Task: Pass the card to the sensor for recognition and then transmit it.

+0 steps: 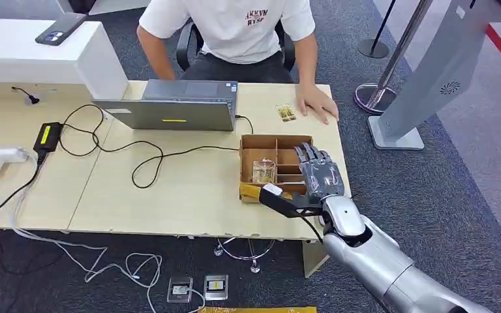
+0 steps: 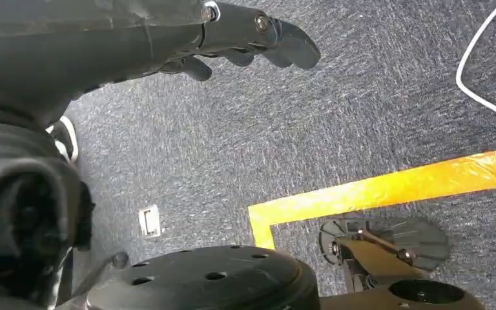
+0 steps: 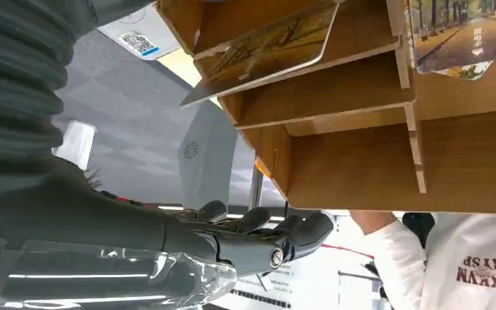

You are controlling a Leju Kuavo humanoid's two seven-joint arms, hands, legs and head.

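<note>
The right robot hand (image 1: 319,175) hovers with fingers spread and empty over the divided wooden box (image 1: 253,142) on the counter (image 1: 169,189), where a card (image 1: 263,171) lies. The left robot hand (image 2: 245,39) hangs empty, fingers apart. Pickup, sensor pass and handover all appear to remain.

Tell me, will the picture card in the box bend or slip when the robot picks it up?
Probably stiff: the card leans on a divider of the wooden box without sagging. It looks thin and glossy, so likely light and a bit slippery. The right hand hovers over the box, holding nothing.
</note>
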